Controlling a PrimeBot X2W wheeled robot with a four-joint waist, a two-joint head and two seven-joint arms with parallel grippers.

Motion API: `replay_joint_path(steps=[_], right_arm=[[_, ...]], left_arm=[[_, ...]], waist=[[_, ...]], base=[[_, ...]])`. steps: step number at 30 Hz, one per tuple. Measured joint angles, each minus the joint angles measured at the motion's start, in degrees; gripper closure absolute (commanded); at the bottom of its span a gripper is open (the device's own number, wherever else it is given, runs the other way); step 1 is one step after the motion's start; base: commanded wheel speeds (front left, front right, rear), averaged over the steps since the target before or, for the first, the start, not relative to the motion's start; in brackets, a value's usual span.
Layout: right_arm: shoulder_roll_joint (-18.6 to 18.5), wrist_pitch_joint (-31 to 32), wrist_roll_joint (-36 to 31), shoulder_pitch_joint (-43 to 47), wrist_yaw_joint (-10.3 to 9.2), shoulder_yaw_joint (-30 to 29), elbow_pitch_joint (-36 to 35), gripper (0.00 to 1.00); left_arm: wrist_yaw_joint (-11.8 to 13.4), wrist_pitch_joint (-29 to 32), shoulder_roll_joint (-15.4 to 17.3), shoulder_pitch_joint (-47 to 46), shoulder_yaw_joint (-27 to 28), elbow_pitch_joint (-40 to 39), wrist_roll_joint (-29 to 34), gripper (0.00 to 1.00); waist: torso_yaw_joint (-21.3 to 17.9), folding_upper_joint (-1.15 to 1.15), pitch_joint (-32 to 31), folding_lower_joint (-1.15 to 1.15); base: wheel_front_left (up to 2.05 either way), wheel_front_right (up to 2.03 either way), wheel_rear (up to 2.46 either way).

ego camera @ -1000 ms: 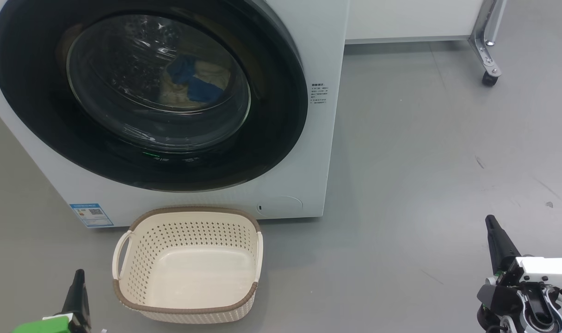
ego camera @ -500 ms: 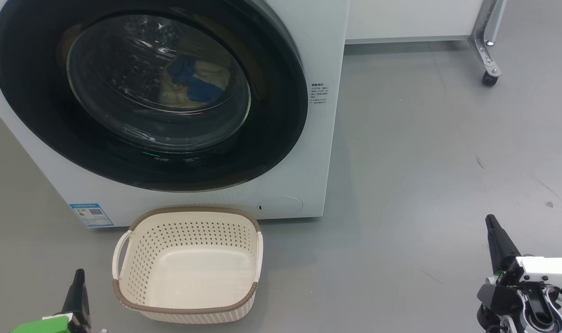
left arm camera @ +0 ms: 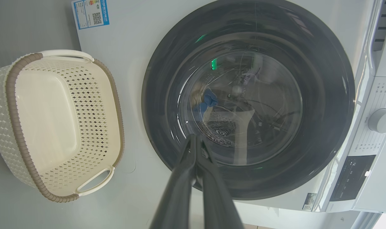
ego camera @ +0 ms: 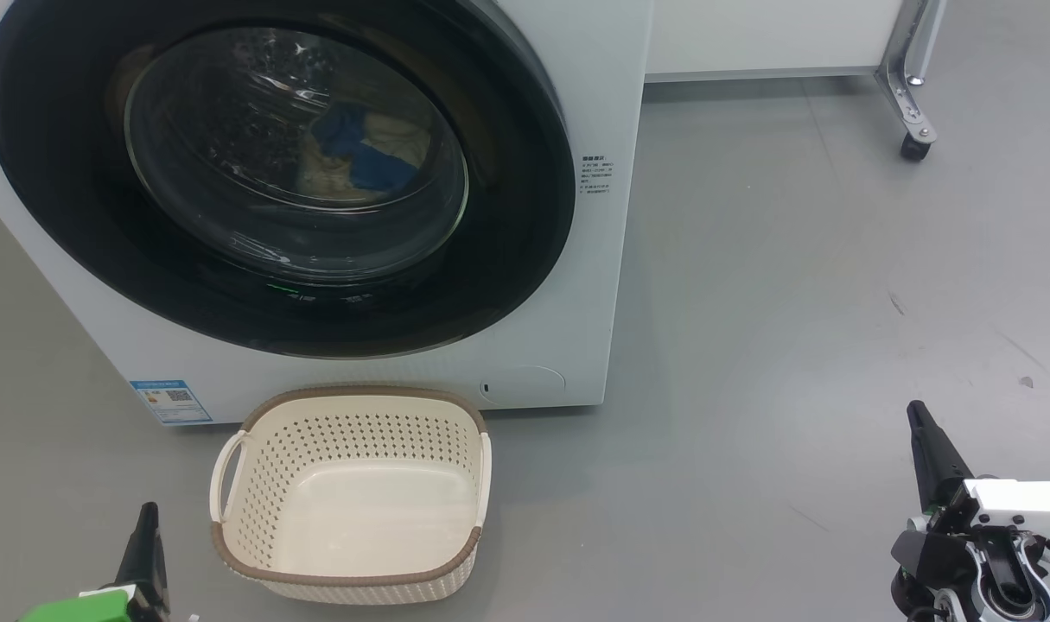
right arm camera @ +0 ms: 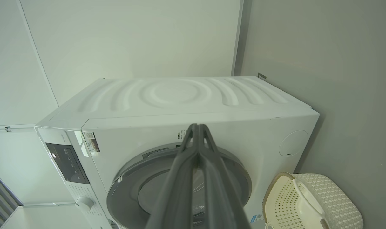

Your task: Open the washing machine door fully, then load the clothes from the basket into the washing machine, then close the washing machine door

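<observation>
P1: Nothing has moved since the earlier frames, arms and camera the same. Head view?

P2: Big white front-loading washing machine (ego camera: pixel 611 69). Its round washing machine door (ego camera: pixel 507 285), glossy black ring with a clear glass bowl, looks pushed to. Soft cream-yellow clothes (ego camera: pixel 326 173) with blue patches sit behind the glass, inside the drum. Small cream perforated plastic basket (ego camera: pixel 343 576) with a brown rim stands on the grey floor (ego camera: pixel 792 302) just in front of the machine, nothing in it. Left gripper (ego camera: pixel 148 518) is at lower left, near the basket but apart from it. Right gripper (ego camera: pixel 919 423) is at lower right, well apart from everything. Both are pinched together and hold nothing.

P1: Left wrist?

P2: Dark fingers pressed tip to tip, aimed at the door's lower ring; contact I cannot tell. Blue cloth shows through the glass. Basket bare inside, beside the machine. White round knob (left arm camera: pixel 382 120) on the control strip.

P1: Right wrist?

P2: Claw closed too, pointing at the machine's upper front from a distance. Door edge looks flush; the latch itself is hidden.

P1: Risks?

P2: Task looks finished, my judgement. If the door only rests to, unlatched, it could swing back open. Cloth caught in the seal would cause that; can't see it. A sideways sweep of the left arm could knock the light basket over.
</observation>
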Motion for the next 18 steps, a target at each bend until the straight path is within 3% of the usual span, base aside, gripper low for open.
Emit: replay_joint_path(steps=[18], right_arm=[[0.0, 0.1, 0.0, 0.0, 0.0, -0.1, 0.0, 1.0]], left_arm=[[0.0, 0.0, 0.0, 0.0, 0.1, 0.0, 0.0, 1.0]], waist=[[0.0, 0.0, 0.0, 0.0]], base=[[0.0, 0.0, 0.0]])
